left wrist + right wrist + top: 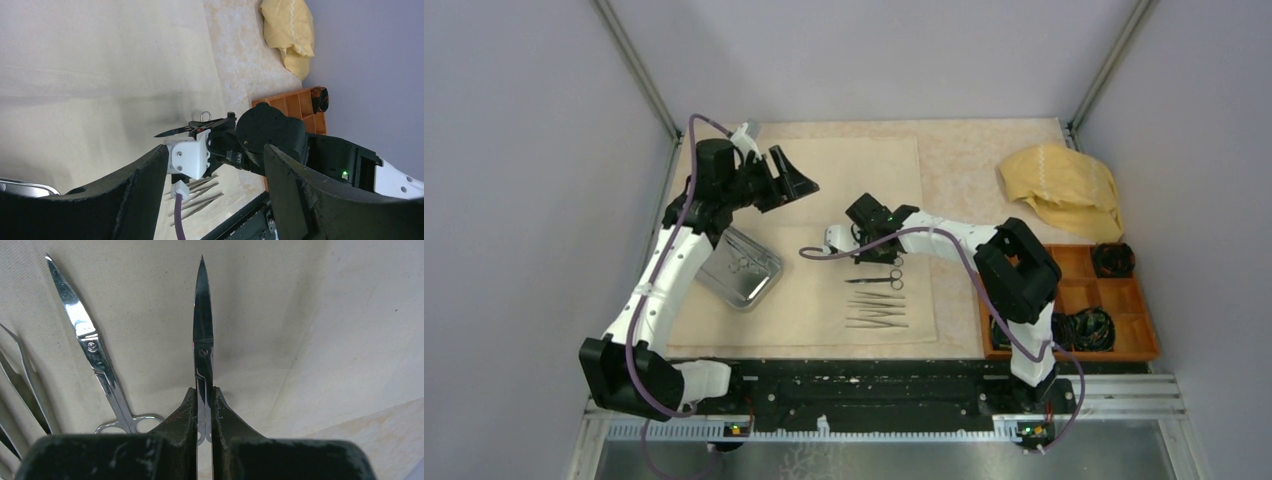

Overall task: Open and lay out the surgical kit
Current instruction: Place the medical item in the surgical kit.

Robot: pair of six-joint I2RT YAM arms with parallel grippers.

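Observation:
The pale cream cloth sheet (824, 180) lies spread flat on the table. The shiny steel tray (740, 268) rests on its left part. One pair of scissors (879, 282) and several tweezers (876, 316) lie in a row on its right part. My right gripper (860, 252) (204, 390) is shut on a second pair of scissors (203, 340), held just above the cloth beside the laid scissors (95, 352). My left gripper (792, 180) (215, 150) is open and empty, raised above the cloth's far left. From there it sees the held scissors (175, 131).
A mustard-yellow cloth (1064, 185) lies crumpled at the far right. An orange compartment box (1124, 300) with black coils stands at the near right. Grey walls close in the table on three sides.

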